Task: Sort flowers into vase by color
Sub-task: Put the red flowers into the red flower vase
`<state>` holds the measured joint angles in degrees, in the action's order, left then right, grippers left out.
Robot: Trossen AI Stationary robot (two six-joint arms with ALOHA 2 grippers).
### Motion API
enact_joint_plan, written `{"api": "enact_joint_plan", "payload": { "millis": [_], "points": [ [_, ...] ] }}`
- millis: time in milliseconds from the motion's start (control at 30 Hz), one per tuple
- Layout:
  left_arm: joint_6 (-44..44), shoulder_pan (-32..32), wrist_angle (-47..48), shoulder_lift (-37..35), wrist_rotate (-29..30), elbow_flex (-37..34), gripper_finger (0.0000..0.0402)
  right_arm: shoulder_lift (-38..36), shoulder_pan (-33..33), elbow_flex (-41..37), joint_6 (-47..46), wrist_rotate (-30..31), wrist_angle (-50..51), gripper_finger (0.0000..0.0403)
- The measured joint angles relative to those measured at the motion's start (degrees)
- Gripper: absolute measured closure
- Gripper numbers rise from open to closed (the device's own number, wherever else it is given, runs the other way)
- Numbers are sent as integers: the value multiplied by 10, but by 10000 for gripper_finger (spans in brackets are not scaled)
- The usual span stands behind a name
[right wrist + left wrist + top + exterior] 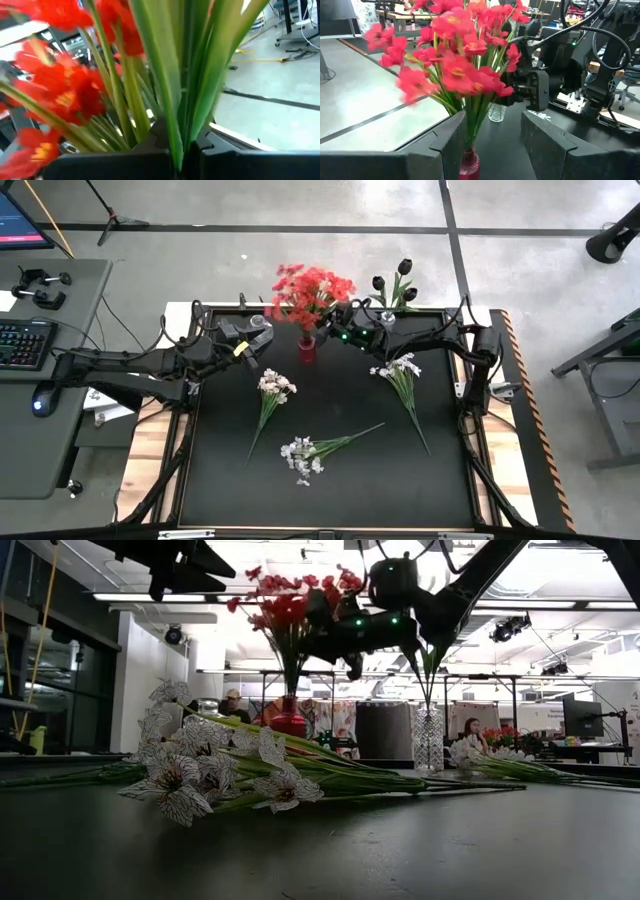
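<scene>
1. High view: a red vase is seen at the back middle of the black table, filled with red flowers.
2. The right gripper is held against the right side of the red bunch, above the vase.
3. In the right wrist view, green stems of the red flowers are seen clamped between the closed fingers.
4. The left gripper is held just to the left of the red vase, with its fingers parted and nothing between them.
5. In the left wrist view, the red vase is framed by the parted fingers without being touched.
6. A clear vase with black flowers is seen at the back right of the table.
7. Three sprays of white flowers are laid flat on the table: one left of centre, one to the right, and one nearer the front.
</scene>
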<state>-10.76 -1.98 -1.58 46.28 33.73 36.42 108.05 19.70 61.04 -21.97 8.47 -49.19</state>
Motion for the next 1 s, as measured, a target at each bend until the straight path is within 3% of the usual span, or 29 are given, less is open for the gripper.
{"api": "enact_joint_plan", "payload": {
  "millis": [1000],
  "points": [
    [19, 0, 0, 0, 15, 0, 225, 0, 1, 1, 0, -12, 142, 394]
  ]
}}
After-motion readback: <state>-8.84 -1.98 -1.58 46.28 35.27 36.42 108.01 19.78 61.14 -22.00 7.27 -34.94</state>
